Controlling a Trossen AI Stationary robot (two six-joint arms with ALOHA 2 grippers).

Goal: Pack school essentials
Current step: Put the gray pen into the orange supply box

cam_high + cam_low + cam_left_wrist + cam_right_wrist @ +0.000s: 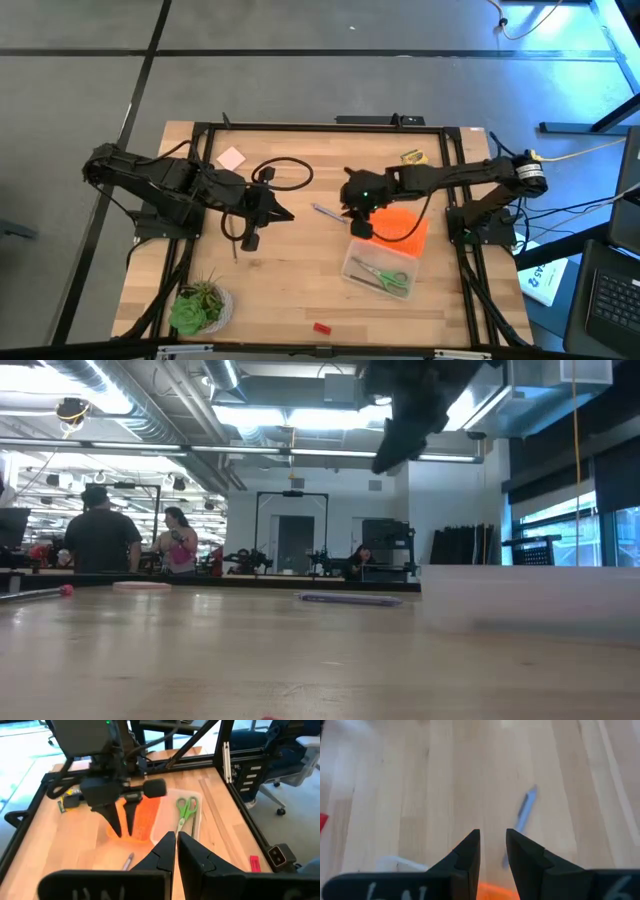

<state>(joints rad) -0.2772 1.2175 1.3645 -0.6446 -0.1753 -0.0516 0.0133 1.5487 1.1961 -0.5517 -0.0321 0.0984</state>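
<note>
The purple pen [325, 213] lies flat on the table between the two grippers, also seen in the low view [350, 598] and the right wrist view [522, 815]. My right gripper [355, 218] hovers above the table just right of the pen, pointing down, fingers slightly open and empty [492, 845]. My left gripper [285, 213] is left of the pen, shut and empty [176, 840]. Green-handled scissors [383, 276] lie inside the clear box [352, 262]. The pink note pad [231, 157], crayon box [413, 156], red eraser [321, 327] and a dark pencil [235, 245] lie on the table.
The orange perforated lid [405, 228] lies against the clear box's far side, under the right arm. A potted plant [200, 305] stands at the near left corner. A black cable [285, 175] loops over the table behind the left gripper. People stand in the room beyond [100, 540].
</note>
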